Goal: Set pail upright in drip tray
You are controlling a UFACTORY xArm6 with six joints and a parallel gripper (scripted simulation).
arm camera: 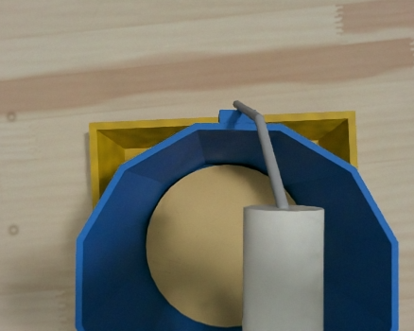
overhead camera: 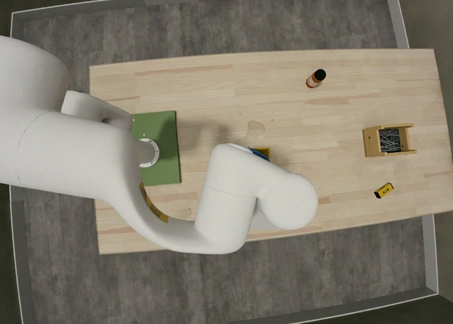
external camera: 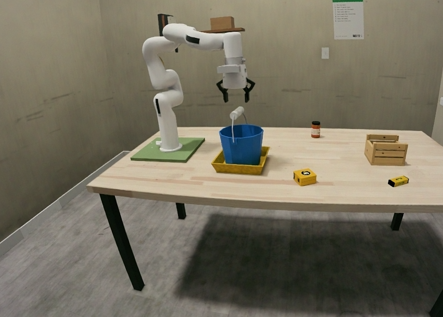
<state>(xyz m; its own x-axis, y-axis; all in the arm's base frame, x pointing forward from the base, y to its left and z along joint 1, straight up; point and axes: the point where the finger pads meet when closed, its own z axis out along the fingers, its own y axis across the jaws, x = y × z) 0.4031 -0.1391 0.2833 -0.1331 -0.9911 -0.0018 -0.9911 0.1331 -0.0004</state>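
Observation:
The blue pail [external camera: 241, 144] stands upright in the yellow drip tray [external camera: 240, 162] near the middle of the table. Its wire handle stands up, with the white grip [external camera: 236, 112] at the top. My gripper [external camera: 235, 95] is open and empty, hanging a short way above the white grip and clear of it. In the wrist view I look down into the pail [arm camera: 232, 227], with the white grip [arm camera: 284, 265] close below and the tray [arm camera: 223, 128] showing behind the pail's rim. In the overhead view my arm hides most of the pail and tray [overhead camera: 261, 152].
A small orange jar [external camera: 315, 129] stands at the back of the table. A wooden crate [external camera: 385, 149] sits at the right, holding nails [overhead camera: 389, 139]. A yellow box [external camera: 304, 176] and a small yellow level [external camera: 397, 180] lie near the front. My green base plate [external camera: 168, 149] is at the left.

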